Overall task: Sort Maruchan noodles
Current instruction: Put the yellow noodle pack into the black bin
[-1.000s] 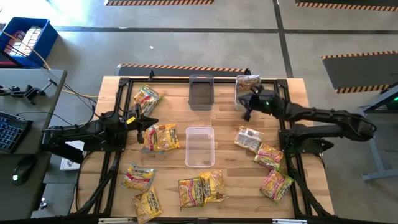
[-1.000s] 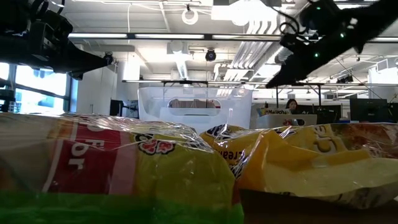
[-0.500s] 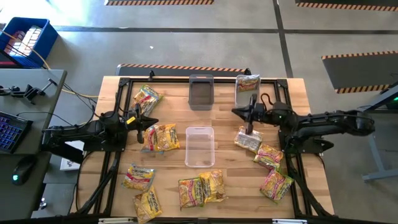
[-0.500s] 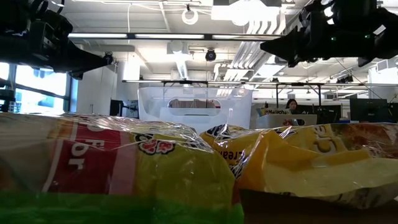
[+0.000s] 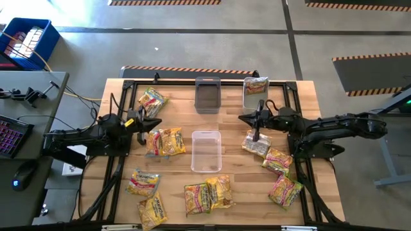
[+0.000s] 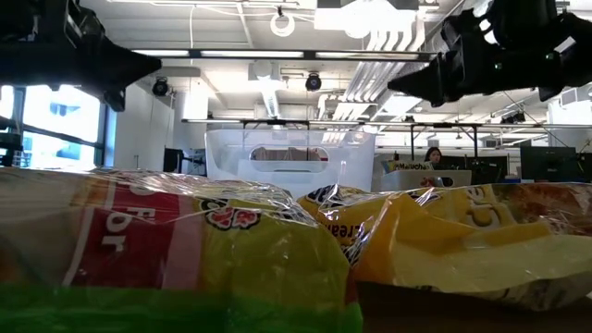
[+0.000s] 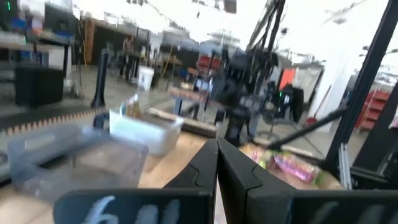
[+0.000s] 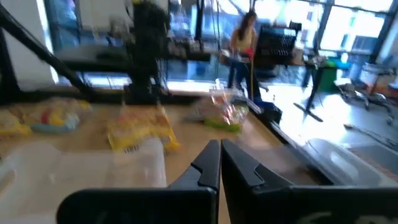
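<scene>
Several Maruchan noodle packets lie flat on the wooden table. A yellow one (image 5: pixel 166 141) is just near of my left gripper (image 5: pixel 146 122) (image 7: pixel 216 149), which hovers shut and empty. Another packet (image 5: pixel 152 101) lies beyond it. My right gripper (image 5: pixel 245 117) (image 8: pixel 219 148) is shut and empty, raised between the far-right bin and a silvery packet (image 5: pixel 257 144). One packet (image 5: pixel 256 85) sits in that far-right bin (image 5: pixel 246 102). More packets lie along the near edge (image 5: pixel 207 194) and at the right (image 5: pixel 284 190).
A clear bin (image 5: pixel 206 151) stands mid-table and a grey bin (image 5: pixel 207 94) at the far edge. A black frame (image 5: pixel 192 82) runs around the table. The low view is filled by two packets (image 6: pixel 185 250) close to the camera. A person (image 8: pixel 244 43) stands in the room beyond.
My right gripper has moved from over the far-right bin toward the near edge and the table's middle, ending beside the silvery packet. My left gripper has risen slightly, staying over the same spot. No packet has moved.
</scene>
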Available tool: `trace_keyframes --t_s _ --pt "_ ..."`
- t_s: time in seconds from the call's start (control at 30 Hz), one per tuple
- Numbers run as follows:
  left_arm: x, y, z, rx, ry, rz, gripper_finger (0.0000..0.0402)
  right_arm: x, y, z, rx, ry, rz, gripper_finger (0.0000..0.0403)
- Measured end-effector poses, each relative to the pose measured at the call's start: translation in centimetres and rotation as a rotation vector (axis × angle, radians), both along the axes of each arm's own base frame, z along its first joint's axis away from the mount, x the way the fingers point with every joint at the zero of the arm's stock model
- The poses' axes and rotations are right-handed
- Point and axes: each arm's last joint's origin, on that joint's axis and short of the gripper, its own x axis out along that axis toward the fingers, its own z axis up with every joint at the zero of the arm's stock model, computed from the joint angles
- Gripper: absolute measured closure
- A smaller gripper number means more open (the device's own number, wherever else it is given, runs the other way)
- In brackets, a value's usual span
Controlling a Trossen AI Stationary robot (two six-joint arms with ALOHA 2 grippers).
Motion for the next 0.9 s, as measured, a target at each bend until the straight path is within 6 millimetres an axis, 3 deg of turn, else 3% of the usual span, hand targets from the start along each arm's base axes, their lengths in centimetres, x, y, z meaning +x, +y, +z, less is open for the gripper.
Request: trace_keyframes --t_s 0.1,0.37,0.63,0.9 --pt "0.1 0.1 0.0 -0.029 0.004 0.011 0.0401 -0.1 -0.5 -0.3 0.000 0.028 -0.050 0.0403" --pt "1.3 0.8 -2.0 -0.237 0.209 0.023 0.0401 -0.3 -1.2 -0.5 0.006 0.047 -0.082 0.0403" --pt "3.5 1.7 0.4 -0.310 0.338 -0.049 0.0401 -0.3 -1.1 -0.5 -0.019 0.063 -0.076 0.0403" --pt "6.1 3.9 2.1 -0.491 0.623 -0.063 0.0400 -0.4 -1.4 -0.5 -0.036 0.059 -0.088 0.0403"
